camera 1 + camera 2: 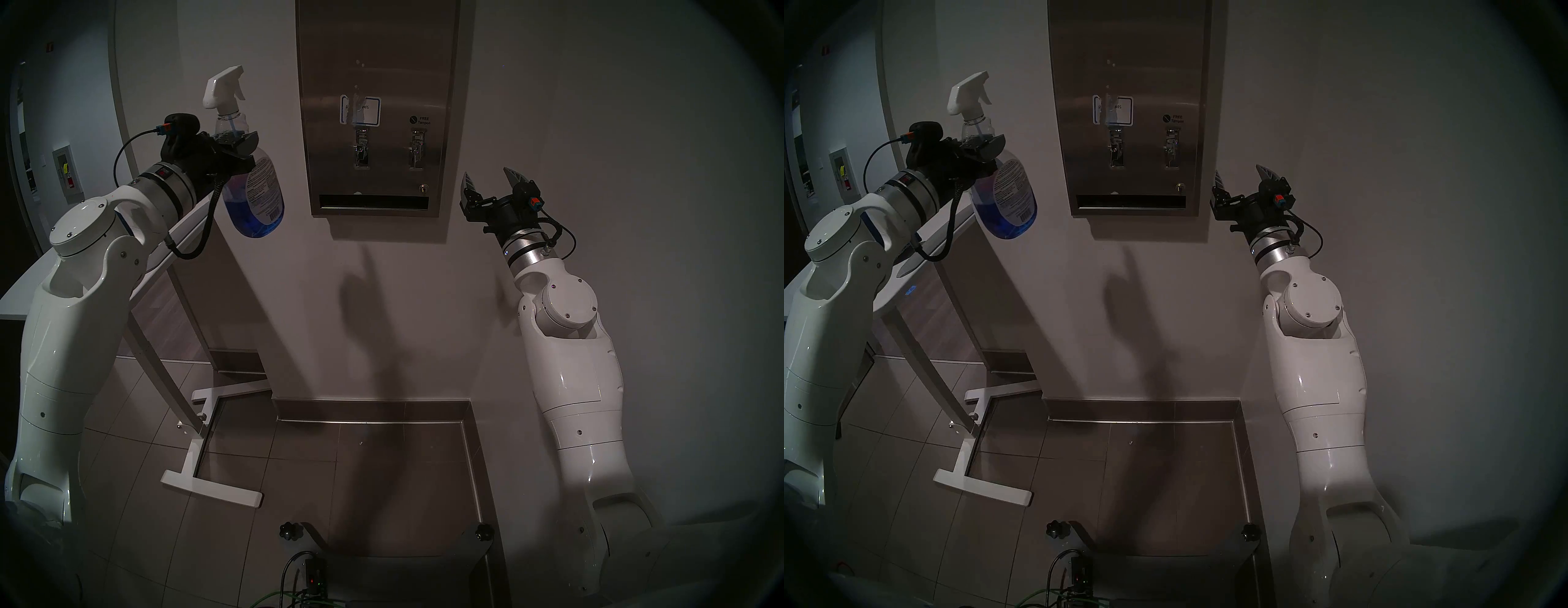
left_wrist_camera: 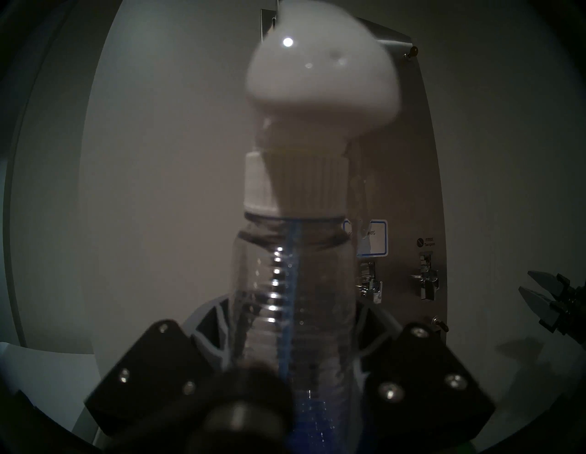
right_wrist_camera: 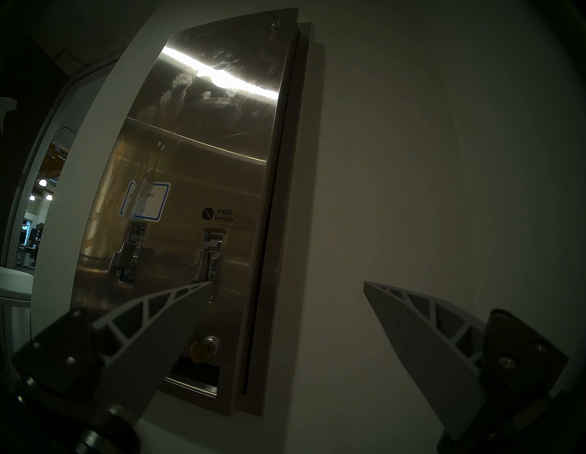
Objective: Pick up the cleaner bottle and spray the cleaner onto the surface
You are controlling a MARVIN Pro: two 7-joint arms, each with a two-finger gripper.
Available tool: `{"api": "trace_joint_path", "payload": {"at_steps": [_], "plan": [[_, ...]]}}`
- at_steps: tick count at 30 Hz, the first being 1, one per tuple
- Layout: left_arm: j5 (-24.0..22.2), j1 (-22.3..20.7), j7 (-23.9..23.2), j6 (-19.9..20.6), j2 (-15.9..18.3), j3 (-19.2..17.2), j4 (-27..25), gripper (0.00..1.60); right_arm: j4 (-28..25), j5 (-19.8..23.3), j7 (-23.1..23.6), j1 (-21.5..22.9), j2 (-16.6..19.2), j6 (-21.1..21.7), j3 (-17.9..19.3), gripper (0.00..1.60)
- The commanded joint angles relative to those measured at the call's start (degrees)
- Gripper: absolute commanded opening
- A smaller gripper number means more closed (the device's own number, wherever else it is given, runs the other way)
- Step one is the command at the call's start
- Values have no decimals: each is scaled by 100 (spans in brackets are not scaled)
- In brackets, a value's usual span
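- Closest to my left wrist lens is the clear ribbed neck of the cleaner bottle (image 2: 285, 285), a blue dip tube running up its middle to the white ribbed collar and the blurred white trigger head.
- My left gripper (image 1: 237, 146) has its fingers (image 2: 209, 329) clamped tight on that neck, holding the bottle in the air, roughly upright with its base swung toward the wall.
- From the head view the body is clear plastic with a white printed label and barcode; the cleaner (image 1: 237, 208) is blue liquid pooled in the lower part.
- The bottle hangs left of the steel dispenser panel (image 1: 377, 55), apart from it, nozzle pointing toward the panel.
- On the panel a pale streak crosses the blue-bordered sticker (image 1: 360, 110), above the left of two levers.
- My right gripper (image 1: 492, 180) sits right of the panel, fingers (image 3: 165, 304) spread wide and empty.
- The white table (image 1: 12, 301) stands behind my left arm.
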Motion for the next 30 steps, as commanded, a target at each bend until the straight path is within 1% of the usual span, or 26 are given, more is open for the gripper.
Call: {"api": "trace_joint_path", "payload": {"at_steps": [1, 3, 5, 10, 12, 14, 15, 18, 19, 20, 21, 22, 23, 24, 25, 26, 27, 28, 29, 30], "plan": [[-13, -604, 227, -100, -201, 117, -414, 0, -200, 8, 13, 177, -8, -53, -10, 160], [4, -739, 335, -70, -306, 280, -449, 0, -199, 8, 13, 177, -9, -53, -10, 160], [6, -690, 364, -84, -331, 282, -501, 0, -198, 8, 13, 177, -9, -53, -9, 160], [63, -847, 499, -48, -482, 478, -508, 0, -196, 8, 13, 177, -8, -53, -10, 160], [101, -970, 554, -23, -549, 580, -468, 0, -196, 8, 13, 177, -8, -53, -10, 160], [155, -935, 612, -31, -617, 604, -503, 0, -195, 8, 13, 177, -8, -53, -10, 160], [203, -1045, 660, 1, -688, 701, -463, 0, -194, 8, 12, 177, -8, -53, -10, 160], [256, -1079, 706, 21, -761, 763, -454, 0, -193, 8, 12, 177, -8, -54, -10, 160], [286, -1223, 734, 67, -805, 859, -388, 0, -193, 8, 12, 177, -8, -54, -10, 160], [318, -1034, 750, 23, -842, 791, -482, 0, -192, 8, 12, 177, -8, -54, -10, 160], [344, -1286, 781, 97, -888, 938, -357, 0, -192, 8, 12, 177, -8, -54, -10, 160], [375, -1064, 786, 43, -917, 856, -468, 0, -191, 8, 12, 177, -8, -54, -10, 160], [409, -1274, 802, 100, -954, 982, -373, 0, -190, 8, 12, 177, -8, -54, -10, 160], [430, -1215, 810, 85, -986, 974, -408, 0, -188, 8, 12, 176, -8, -53, -10, 160], [459, -1245, 818, 93, -1028, 1009, -411, 0, -186, 8, 11, 176, -8, -53, -9, 160], [481, -1367, 834, 128, -1067, 1081, -367, 0, -185, 8, 11, 176, -8, -53, -9, 160], [510, -1234, 838, 93, -1112, 1043, -451, 0, -182, 8, 11, 175, -8, -53, -9, 160], [521, -1381, 847, 133, -1141, 1125, -395, 0, -180, 8, 11, 175, -9, -53, -9, 160], [546, -1292, 850, 108, -1186, 1112, -458, 0, -178, 8, 10, 174, -9, -53, -9, 160], [586, -1441, 861, 149, -1269, 1224, -429, 0, -174, 8, 10, 174, -8, -52, -9, 160]]}}
